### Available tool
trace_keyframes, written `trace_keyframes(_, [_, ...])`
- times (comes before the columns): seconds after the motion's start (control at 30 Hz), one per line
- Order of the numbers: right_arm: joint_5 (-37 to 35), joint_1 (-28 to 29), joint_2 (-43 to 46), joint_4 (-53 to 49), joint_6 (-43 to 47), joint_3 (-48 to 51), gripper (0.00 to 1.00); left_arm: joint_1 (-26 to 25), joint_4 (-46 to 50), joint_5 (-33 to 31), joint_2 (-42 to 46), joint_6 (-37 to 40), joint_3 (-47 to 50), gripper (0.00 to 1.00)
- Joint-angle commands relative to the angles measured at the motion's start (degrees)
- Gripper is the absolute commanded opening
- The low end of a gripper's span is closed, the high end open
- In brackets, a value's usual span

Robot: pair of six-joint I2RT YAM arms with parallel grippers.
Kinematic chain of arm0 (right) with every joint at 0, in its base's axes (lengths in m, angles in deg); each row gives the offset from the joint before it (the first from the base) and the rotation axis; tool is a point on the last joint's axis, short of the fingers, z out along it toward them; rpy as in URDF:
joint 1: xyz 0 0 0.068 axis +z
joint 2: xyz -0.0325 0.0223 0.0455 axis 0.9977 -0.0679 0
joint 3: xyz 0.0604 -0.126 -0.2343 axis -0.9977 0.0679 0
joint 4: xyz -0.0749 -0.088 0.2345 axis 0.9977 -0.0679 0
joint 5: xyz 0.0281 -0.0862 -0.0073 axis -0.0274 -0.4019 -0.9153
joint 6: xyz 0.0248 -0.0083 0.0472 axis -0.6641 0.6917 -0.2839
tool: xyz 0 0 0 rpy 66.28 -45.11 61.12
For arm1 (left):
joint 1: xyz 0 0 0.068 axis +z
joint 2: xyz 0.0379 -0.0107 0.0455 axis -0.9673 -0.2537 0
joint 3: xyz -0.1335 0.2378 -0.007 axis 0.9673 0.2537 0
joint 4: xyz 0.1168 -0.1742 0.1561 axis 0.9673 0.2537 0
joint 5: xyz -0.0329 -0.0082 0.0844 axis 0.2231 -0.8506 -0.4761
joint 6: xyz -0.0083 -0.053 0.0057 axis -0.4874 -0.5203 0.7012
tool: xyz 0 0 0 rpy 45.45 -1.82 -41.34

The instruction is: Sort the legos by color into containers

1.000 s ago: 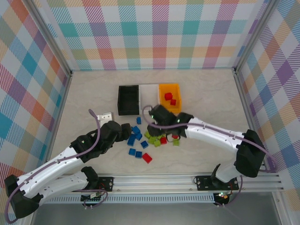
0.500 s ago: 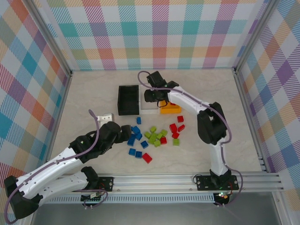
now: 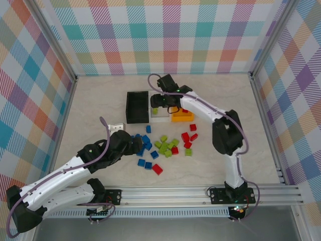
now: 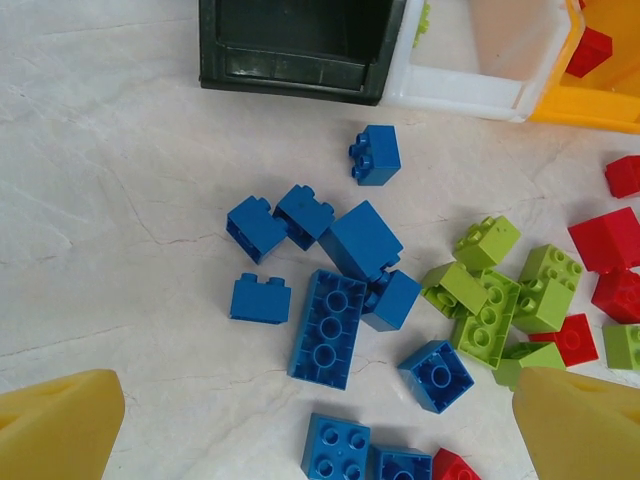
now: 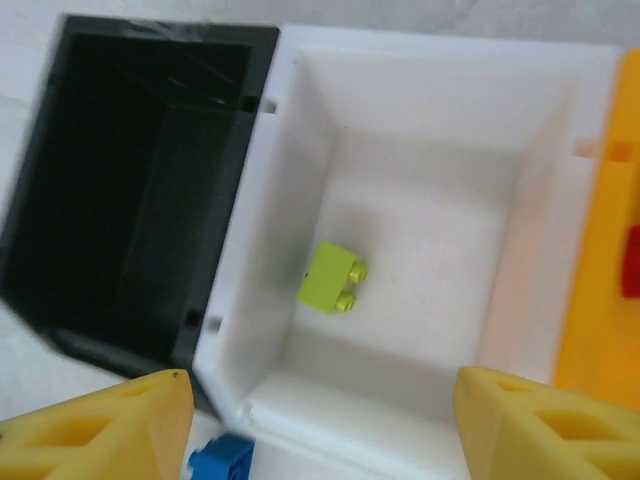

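Observation:
My right gripper [image 3: 161, 104] hangs open over the white container [image 5: 430, 180], and one lime green lego [image 5: 332, 277] lies loose on that bin's floor, clear of both fingers. The black container [image 5: 130, 180] stands to its left and looks empty. The orange container [image 5: 612, 250] on the right holds a red lego [image 4: 592, 50]. My left gripper [image 4: 320, 440] is open above the blue legos [image 4: 327, 328], with nothing between its yellow fingers [image 4: 55, 430]. Green legos [image 3: 165, 145] and red legos [image 3: 188, 136] lie mixed in the middle of the table.
A stray blue lego [image 4: 375, 155] sits just in front of the black and white bins. A red lego [image 3: 157, 169] and two blue ones [image 3: 144, 163] lie nearest the arm bases. A small white camera mount sits on the left gripper.
The right arm swung from the pile up to the white bin and its jaws opened; the green lego now lies in the bin. The left gripper barely moved over the blue legos.

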Motion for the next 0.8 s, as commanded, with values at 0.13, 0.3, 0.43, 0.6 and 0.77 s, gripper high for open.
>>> trace_keyframes(0.13, [0.51, 1.54, 21.28, 5.72, -0.01, 17.55, 0.74, 0.15, 0.99, 3.05, -1.96, 2.56, -2.98, 1.0])
trace_keyframes(0.3, [0.32, 3.3, 32.92, 6.25, -0.7, 31.86, 0.75, -0.6, -0.65, 6.46, -5.21, 3.64, -3.01, 1.0])
trace_keyframes(0.43, [-0.58, 3.86, 41.31, 5.43, -2.65, 42.53, 0.76, -3.55, -0.65, 8.33, -10.39, 4.33, -4.59, 1.0])
trace_keyframes(0.6, [-1.7, 3.86, 50.22, 3.84, -4.77, 51.83, 0.76, -10.37, 0.83, 7.93, -18.8, 4.52, -6.65, 0.96])
trace_keyframes(0.77, [-2.56, 3.88, 54.95, 2.72, -6.03, 55.94, 0.75, -14.8, 0.38, 7.38, -26.19, 4.4, -8.84, 0.85])
